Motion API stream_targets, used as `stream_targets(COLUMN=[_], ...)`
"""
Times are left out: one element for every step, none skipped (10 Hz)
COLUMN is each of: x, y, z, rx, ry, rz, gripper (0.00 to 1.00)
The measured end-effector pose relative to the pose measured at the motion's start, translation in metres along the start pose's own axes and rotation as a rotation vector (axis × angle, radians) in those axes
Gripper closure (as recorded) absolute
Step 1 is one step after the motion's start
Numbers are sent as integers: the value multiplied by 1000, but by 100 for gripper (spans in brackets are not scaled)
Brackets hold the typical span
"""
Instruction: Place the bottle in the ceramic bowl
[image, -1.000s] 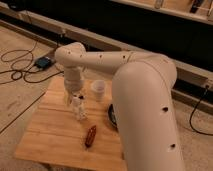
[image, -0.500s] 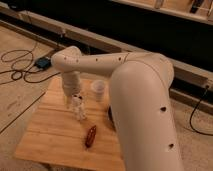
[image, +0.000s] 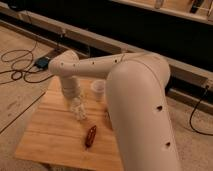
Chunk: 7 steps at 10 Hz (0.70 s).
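My gripper (image: 76, 106) points down over the middle of the wooden table (image: 50, 132), at the end of the big white arm (image: 135, 95). A small pale shape right at its tip looks like the bottle (image: 80, 114), standing on the table; I cannot separate it clearly from the gripper. The ceramic bowl is almost wholly hidden behind the arm; only a dark sliver of the bowl (image: 108, 118) shows at the arm's left edge.
A white cup (image: 98, 89) stands on the table's far side, just right of the gripper. A slim reddish-brown object (image: 91, 136) lies nearer the front edge. Cables and a dark box (image: 41, 63) lie on the floor to the left.
The arm's wrist has sunk a little lower and slightly left over the table. The cup and the reddish-brown object have not moved.
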Motion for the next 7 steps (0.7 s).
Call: stream_targets(x=[1, 2, 3, 3, 3, 5, 5], y=[1, 1, 0, -1, -1, -5, -9], z=[1, 3, 4, 4, 3, -1, -9], rx=[5, 13, 19, 28, 31, 40, 43], ry=[5, 11, 16, 22, 25, 32, 26], rz=[-1, -1, 3, 8, 12, 25, 42], gripper=[65, 76, 85, 96, 99, 100, 100])
